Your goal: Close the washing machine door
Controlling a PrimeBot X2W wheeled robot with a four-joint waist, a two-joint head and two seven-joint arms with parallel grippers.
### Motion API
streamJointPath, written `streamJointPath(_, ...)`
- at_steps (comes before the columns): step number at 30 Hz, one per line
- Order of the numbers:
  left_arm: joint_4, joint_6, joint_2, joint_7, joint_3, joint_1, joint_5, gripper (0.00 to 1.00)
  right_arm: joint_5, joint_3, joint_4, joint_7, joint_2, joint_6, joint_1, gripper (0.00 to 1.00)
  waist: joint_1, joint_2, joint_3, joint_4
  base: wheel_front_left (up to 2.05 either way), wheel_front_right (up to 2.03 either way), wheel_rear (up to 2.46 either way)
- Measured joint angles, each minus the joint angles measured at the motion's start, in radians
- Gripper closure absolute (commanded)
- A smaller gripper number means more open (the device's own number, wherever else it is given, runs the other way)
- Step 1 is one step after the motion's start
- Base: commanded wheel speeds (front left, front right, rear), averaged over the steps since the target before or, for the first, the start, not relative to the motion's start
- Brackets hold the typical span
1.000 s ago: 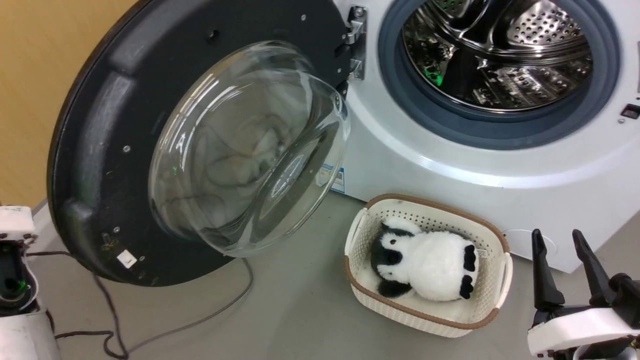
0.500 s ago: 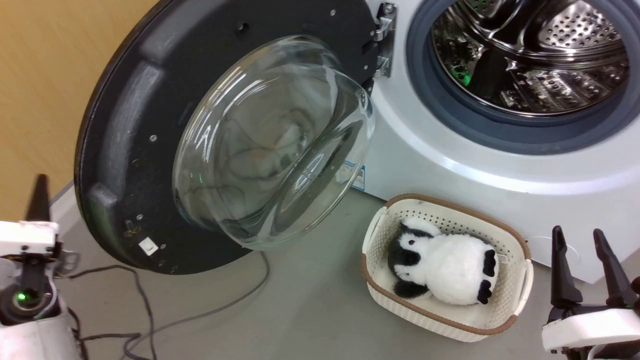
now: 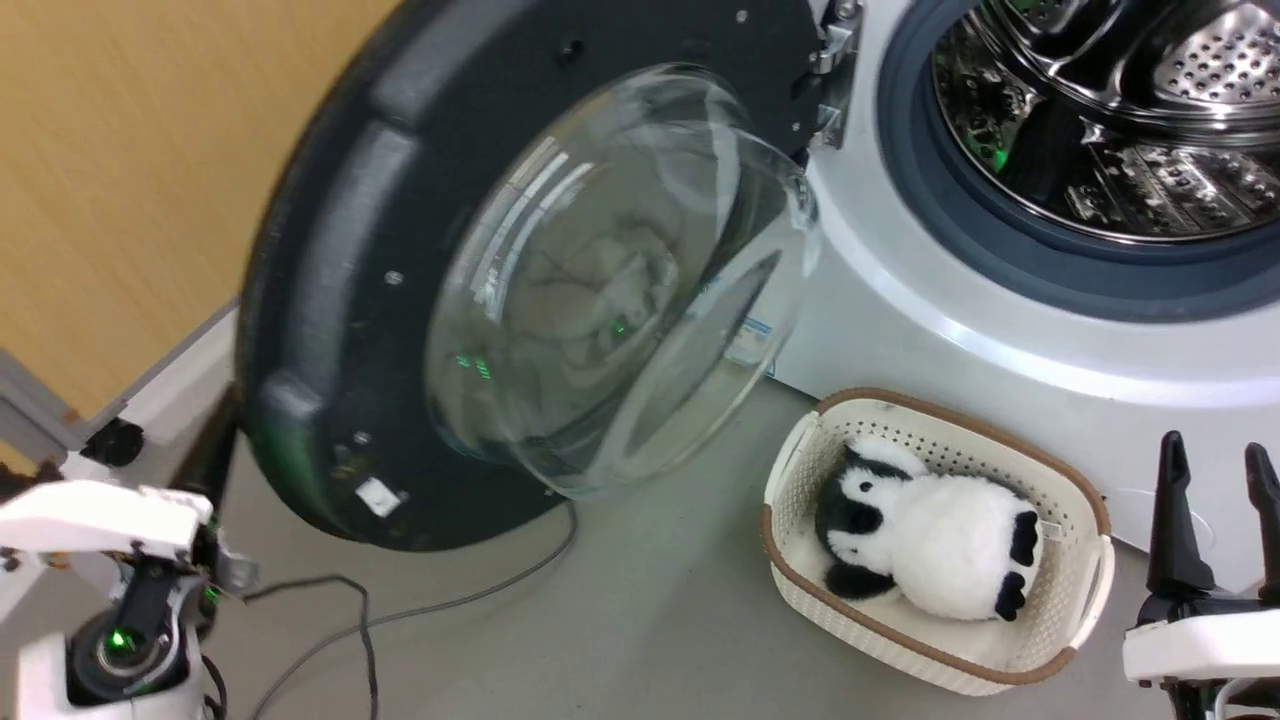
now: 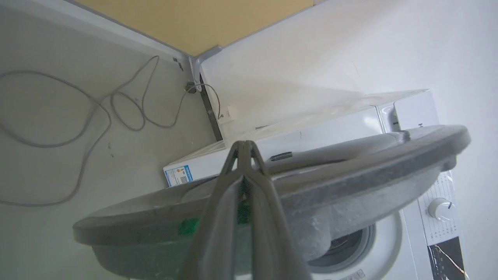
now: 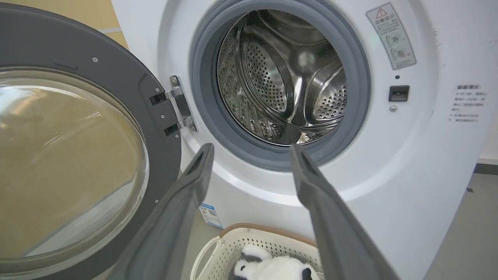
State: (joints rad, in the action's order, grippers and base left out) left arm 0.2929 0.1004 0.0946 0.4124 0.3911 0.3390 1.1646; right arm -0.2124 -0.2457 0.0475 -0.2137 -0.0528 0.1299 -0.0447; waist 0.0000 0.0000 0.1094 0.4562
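left gripper (image 4: pixel 244 144) pinched together, empty, at the outer rim of the washing machine door (image 3: pixel 330 300); contact unclear. right gripper (image 5: pixel 252 149) spread wide, empty. door hangs wide open on its hinge beside the washing machine (image 3: pixel 950 330) drum.

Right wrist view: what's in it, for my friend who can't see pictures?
A white washing machine has its round black door swung open to the left, showing the shiny steel drum. The right gripper has its jaws spread apart in front, and at the bottom a cream basket holds a black-and-white plush toy.
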Motion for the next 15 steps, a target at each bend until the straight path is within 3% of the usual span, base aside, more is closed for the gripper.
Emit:
streamJointPath(7, -0.192, 0.009, -0.019, 0.131, -0.156, -0.138, 0.092, 1.0, -0.018, -0.012, 0.007, -0.013, 0.0, 0.0, 0.0, 0.0, 0.0, 0.0, -0.006, 0.03, 0.0, 0.0, 0.0)
streamJointPath(15, -0.366, 0.017, -0.004, 0.204, -0.36, -0.237, 0.151, 1.0, -0.038, -0.012, 0.012, -0.03, 0.001, 0.0, -0.004, 0.0, 0.0, 0.0, -0.014, 0.061, 0.0, 0.0, 0.0)
